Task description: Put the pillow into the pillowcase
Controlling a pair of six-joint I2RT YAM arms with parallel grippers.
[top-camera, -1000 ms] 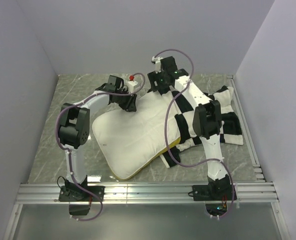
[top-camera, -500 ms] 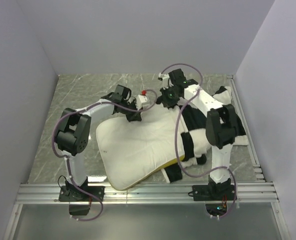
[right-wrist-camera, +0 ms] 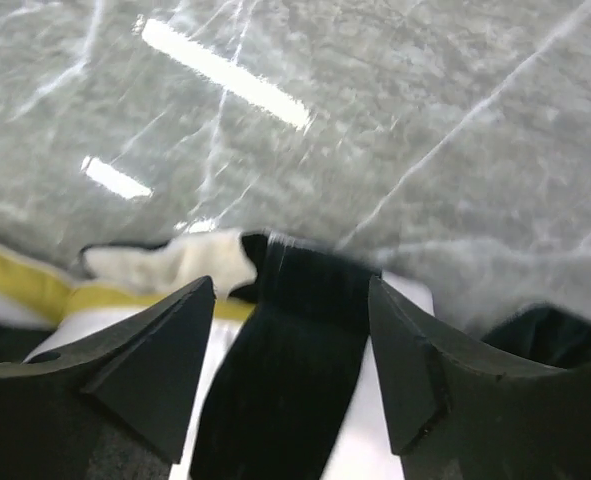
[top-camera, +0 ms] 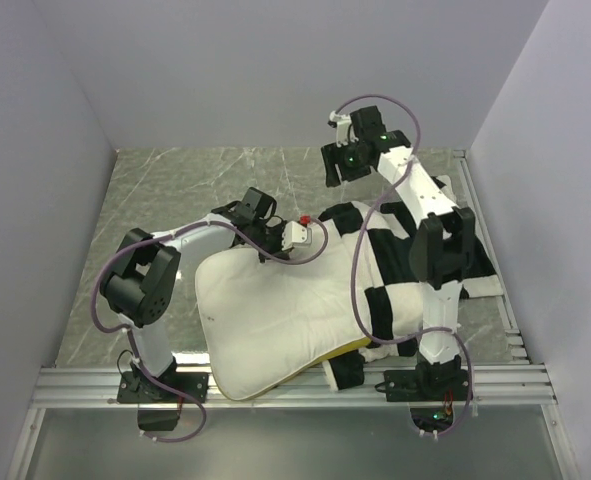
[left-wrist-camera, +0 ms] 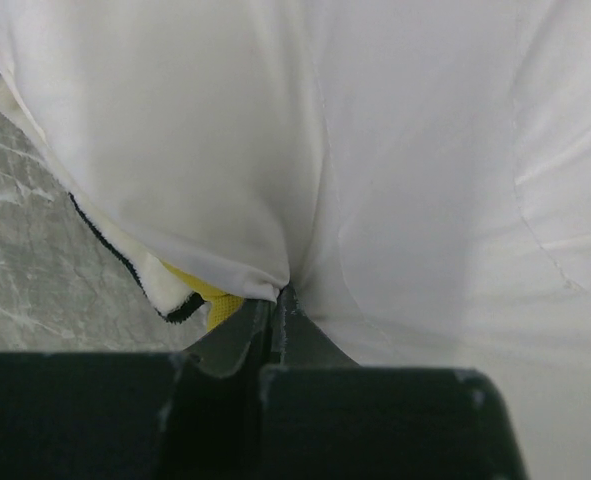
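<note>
The pillow [top-camera: 275, 310] lies on the table [top-camera: 175, 190], its right end covered by the pillowcase [top-camera: 390, 305]. The left claw [left-wrist-camera: 275, 300] is clamped on a thin fold at the pillow's far edge. The right claw [right-wrist-camera: 293, 290] hangs just beyond that edge over the pillowcase hem, jaws apart, gripping nothing. With the mouth unheld, a push would likely bunch the pillowcase or drag it along. The thin pinch could also slip.

Rear overhead view; downward wrist close-ups

The pillow [top-camera: 275, 310] is cream-white, the pillowcase [top-camera: 395, 305] black-and-white checked.
</note>
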